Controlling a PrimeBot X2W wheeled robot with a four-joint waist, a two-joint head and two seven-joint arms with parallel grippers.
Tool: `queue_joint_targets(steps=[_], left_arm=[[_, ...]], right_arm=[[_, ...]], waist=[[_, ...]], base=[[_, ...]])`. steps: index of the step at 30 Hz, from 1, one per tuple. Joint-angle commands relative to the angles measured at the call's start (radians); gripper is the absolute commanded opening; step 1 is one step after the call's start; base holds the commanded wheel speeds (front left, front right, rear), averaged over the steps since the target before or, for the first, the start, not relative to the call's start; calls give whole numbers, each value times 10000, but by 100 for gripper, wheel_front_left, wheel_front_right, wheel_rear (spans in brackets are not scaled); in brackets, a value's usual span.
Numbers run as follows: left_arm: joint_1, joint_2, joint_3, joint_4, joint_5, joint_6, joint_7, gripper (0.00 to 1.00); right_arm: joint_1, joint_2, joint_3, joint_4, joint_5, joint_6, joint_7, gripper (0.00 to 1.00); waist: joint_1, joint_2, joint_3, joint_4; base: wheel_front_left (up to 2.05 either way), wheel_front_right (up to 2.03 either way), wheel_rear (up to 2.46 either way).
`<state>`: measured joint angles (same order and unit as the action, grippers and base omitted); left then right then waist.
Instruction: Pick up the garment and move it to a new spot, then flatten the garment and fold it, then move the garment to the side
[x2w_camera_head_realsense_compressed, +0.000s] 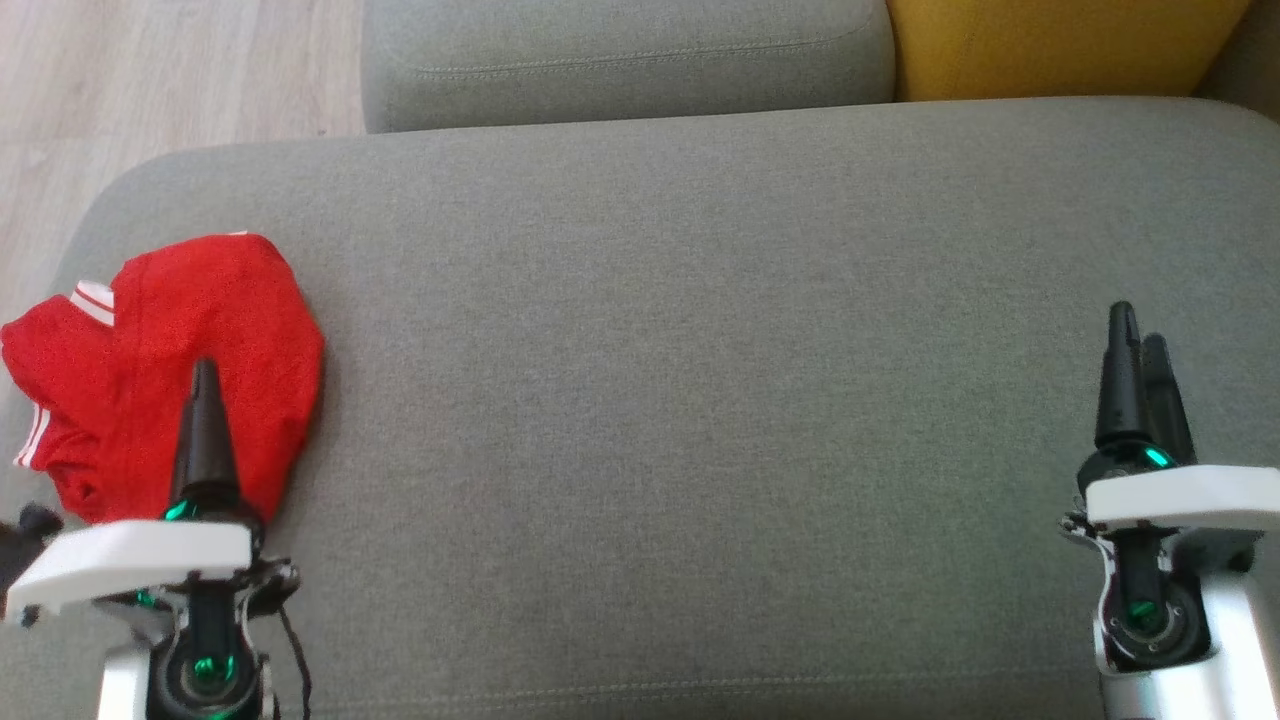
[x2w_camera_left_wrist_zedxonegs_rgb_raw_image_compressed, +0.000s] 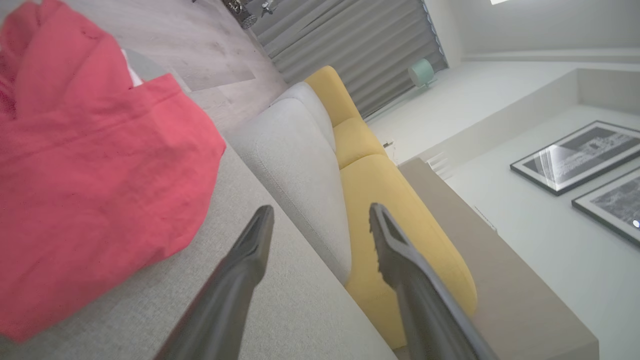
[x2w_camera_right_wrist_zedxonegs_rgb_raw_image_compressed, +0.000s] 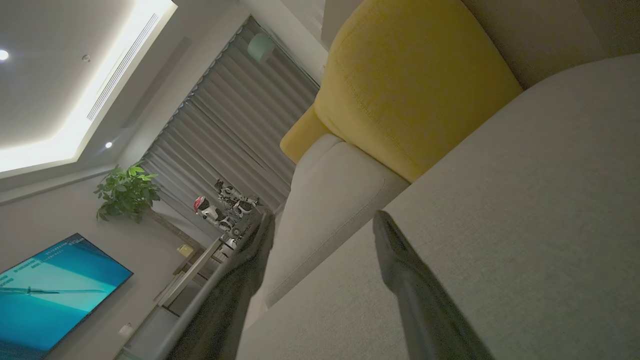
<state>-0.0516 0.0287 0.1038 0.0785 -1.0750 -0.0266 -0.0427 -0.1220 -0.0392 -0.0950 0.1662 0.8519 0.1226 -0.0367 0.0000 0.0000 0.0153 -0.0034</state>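
A red garment (x2w_camera_head_realsense_compressed: 170, 360) with white striped trim lies bunched at the left end of the grey sofa seat (x2w_camera_head_realsense_compressed: 680, 360). My left gripper (x2w_camera_head_realsense_compressed: 204, 375) hovers above the garment's near part, with one dark finger showing over the red cloth. In the left wrist view the left gripper (x2w_camera_left_wrist_zedxonegs_rgb_raw_image_compressed: 320, 215) is open with nothing between its fingers, and the garment (x2w_camera_left_wrist_zedxonegs_rgb_raw_image_compressed: 95, 170) lies off to the left of them. My right gripper (x2w_camera_head_realsense_compressed: 1135, 325) stands at the right end of the seat. In the right wrist view the right gripper (x2w_camera_right_wrist_zedxonegs_rgb_raw_image_compressed: 322, 222) is open and empty above the cushion.
A grey back cushion (x2w_camera_head_realsense_compressed: 625, 55) and a yellow cushion (x2w_camera_head_realsense_compressed: 1060, 45) line the far edge of the seat. Wooden floor (x2w_camera_head_realsense_compressed: 150, 80) lies beyond the left end of the sofa. The garment's left part sits at the seat's rounded left edge.
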Motion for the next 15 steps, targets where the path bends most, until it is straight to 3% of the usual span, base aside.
queue_joint_targets(steps=[1, 15], left_arm=[[-589, 135, 25, -644, 531, 44, -110, 100], [-630, 204, -957, -1343, 3444, 268, -518, 100]], right_arm=[[-621, -79, 179, -510, -541, 35, -150, 100], [-855, -225, 814, -926, -3075, 44, -562, 100]], waist=[[0, 0, 10, -2], [0, 0, 35, -20]], base=[[0, 0, 0], [0, 0, 0]])
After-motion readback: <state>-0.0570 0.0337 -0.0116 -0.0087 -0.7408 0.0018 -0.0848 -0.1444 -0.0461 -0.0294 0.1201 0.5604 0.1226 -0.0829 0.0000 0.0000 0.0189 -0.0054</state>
